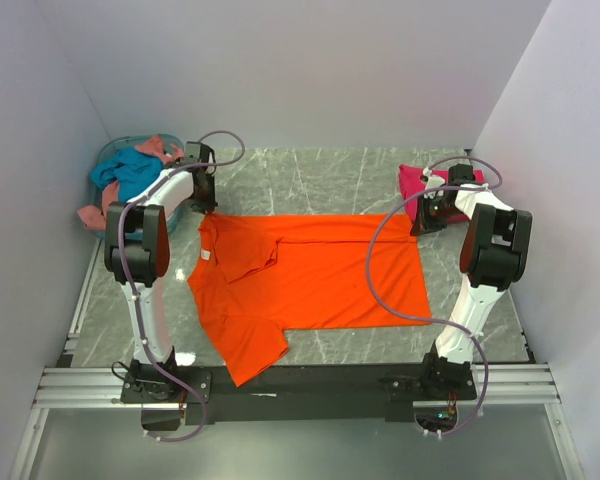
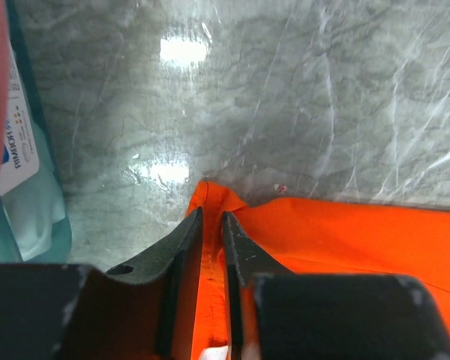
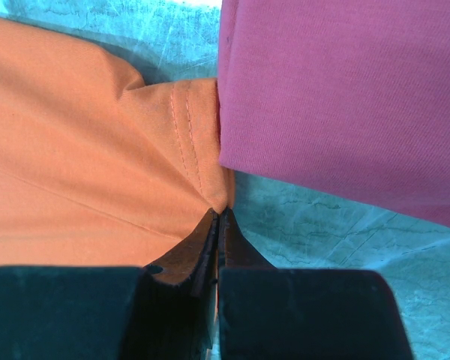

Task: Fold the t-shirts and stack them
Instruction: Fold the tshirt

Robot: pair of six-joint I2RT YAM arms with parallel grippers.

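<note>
The bright orange t-shirt (image 1: 310, 270) lies spread flat on the marble table, its white neck label (image 1: 206, 258) at the left. My left gripper (image 1: 202, 212) is down at the shirt's far left corner. In the left wrist view its fingers (image 2: 211, 214) stand a narrow gap apart with the orange hem (image 2: 210, 196) running between them. My right gripper (image 1: 421, 222) is at the far right corner and, in the right wrist view, is shut (image 3: 217, 214) on the orange cloth (image 3: 97, 165). A folded magenta-pink t-shirt (image 1: 416, 182) (image 3: 345, 97) lies just beyond it.
A pale blue round basket (image 1: 105, 165) (image 2: 30, 217) stands at the back left, close beside my left gripper. It holds a teal-blue shirt (image 1: 125, 172), and a salmon-pink one (image 1: 92, 215) hangs over its rim. White walls enclose the table on three sides.
</note>
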